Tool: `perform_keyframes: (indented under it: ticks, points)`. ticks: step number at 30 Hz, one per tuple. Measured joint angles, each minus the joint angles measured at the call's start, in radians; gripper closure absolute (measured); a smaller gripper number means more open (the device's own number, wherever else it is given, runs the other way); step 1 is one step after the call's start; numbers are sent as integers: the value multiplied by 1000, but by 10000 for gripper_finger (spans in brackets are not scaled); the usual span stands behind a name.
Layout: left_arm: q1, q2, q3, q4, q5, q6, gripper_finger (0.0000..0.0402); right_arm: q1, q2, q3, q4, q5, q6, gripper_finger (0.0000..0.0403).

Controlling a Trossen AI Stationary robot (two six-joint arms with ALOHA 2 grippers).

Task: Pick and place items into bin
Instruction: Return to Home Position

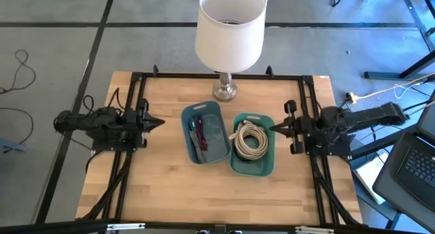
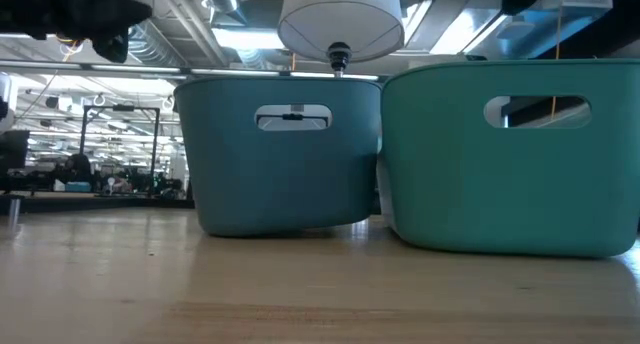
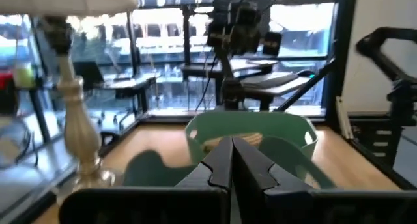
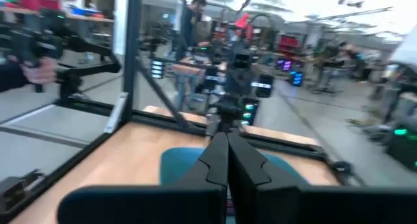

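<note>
Table: pale wooden tabletop (image 1: 163,186) inside a black frame; everything below stands on or over it.
Lamp: white-shaded lamp with a silver turned base (image 1: 230,26), at the far middle edge, behind the 2 bins.
Left gripper: left gripper (image 1: 158,122) hangs over the left side of the table, well apart from the bins, tips pointing toward them; fingers pressed together, holding nothing.
Right gripper: right gripper (image 1: 275,128) hangs just beside the green bin's right wall; fingers pressed together, holding nothing.
Green bin: teal-green plastic bin with handle slots (image 1: 253,171), right of centre, just beside the blue bin.
Blue bin: slate-blue plastic bin with handle slots (image 1: 217,128), centre, slightly angled.
White cables: coiled white cables (image 1: 250,140) piled in the green bin; count cannot be told.
Straps: small red and dark strap-like pieces (image 1: 198,135) lie along the blue bin's left side; too small to sort.
</note>
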Motion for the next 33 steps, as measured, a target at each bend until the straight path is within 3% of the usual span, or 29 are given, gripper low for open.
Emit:
perform_keyframes:
  ticks: [5,7,11,16,22,33]
  points:
    - [139,20,1,-129,105,-106,400,-140,41,-22,-34,-259,105,403]
    - [175,27,1,-174,133,-130,400,-163,40,-45,-40,-307,137,403]
    - [217,31,-40,-138,157,-126,400,-173,15,-124,-31,-307,191,403]
    - [248,36,-131,-77,160,-152,400,-173,-47,-243,100,-296,237,403]
    - [270,63,-140,63,210,-120,400,-172,-103,-322,145,-213,242,403]
    - [294,62,-141,21,202,-113,400,-172,-117,-394,163,-115,164,403]
